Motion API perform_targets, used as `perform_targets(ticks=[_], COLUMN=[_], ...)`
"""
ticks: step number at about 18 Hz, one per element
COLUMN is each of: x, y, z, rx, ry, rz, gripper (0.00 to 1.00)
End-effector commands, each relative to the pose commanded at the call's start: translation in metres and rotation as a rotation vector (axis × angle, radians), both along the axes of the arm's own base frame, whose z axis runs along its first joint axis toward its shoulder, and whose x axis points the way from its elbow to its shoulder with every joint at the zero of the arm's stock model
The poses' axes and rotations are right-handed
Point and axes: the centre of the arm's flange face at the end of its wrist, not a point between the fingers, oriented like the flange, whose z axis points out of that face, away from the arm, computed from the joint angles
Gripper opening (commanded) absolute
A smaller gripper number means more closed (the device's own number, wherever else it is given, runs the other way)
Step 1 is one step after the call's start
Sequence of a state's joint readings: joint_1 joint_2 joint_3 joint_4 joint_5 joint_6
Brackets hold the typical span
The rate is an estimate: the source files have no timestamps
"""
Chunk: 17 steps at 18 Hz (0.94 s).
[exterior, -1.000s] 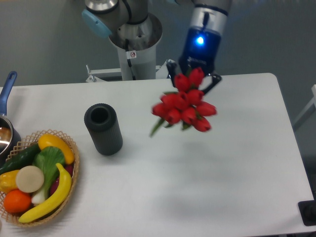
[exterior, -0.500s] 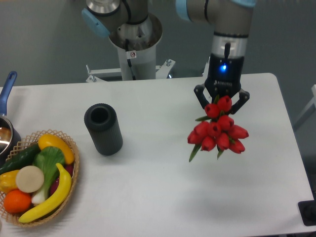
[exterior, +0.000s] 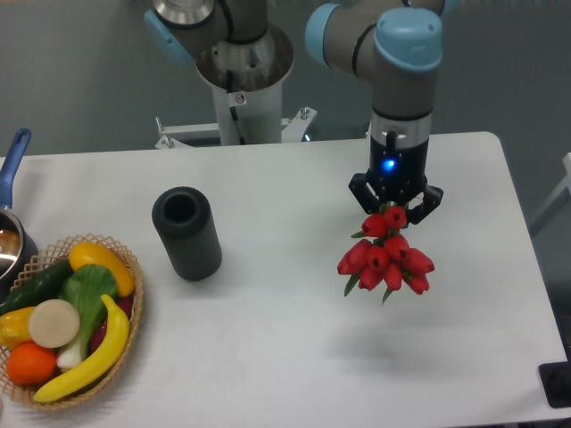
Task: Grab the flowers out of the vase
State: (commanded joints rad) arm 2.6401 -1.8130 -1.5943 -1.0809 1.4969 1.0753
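Note:
The flowers [exterior: 384,259], a bunch of red tulip buds with green leaves, hang from my gripper [exterior: 393,207] over the right half of the table. The gripper is shut on the bunch's stems, which are hidden behind the buds, and it points down. The vase [exterior: 186,234], a matte black cylinder with an open round mouth, stands upright and empty at the left centre, well to the left of the gripper.
A wicker basket [exterior: 125,334] of fruit and vegetables sits at the front left corner. A pot with a blue handle [exterior: 13,156] is at the left edge. The robot's base column [exterior: 241,85] stands behind the table. A dark object [exterior: 558,385] is at the right front edge.
The gripper has carried the flowers from near the table's back middle to the right and forward, and lowered them. The vase has not moved.

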Motion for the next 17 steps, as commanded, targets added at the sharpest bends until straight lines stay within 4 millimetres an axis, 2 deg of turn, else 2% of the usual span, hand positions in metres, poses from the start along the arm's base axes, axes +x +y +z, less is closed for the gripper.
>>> perform_targets(ticks=[4, 12, 15, 17], x=[-0.01, -0.013, -0.013, -0.012], y=[0.026, 0.026, 0.027, 0.036], z=[-0.004, 0.002, -0.004, -0.018], rx=[-0.122, -0.146, -0.15, -0.162], ry=[-0.05, -0.051, -0.058, -0.069], rz=[-0.03, -0.031, -0.033, -0.043], gripper=[0.23, 0.24, 0.24, 0.24])
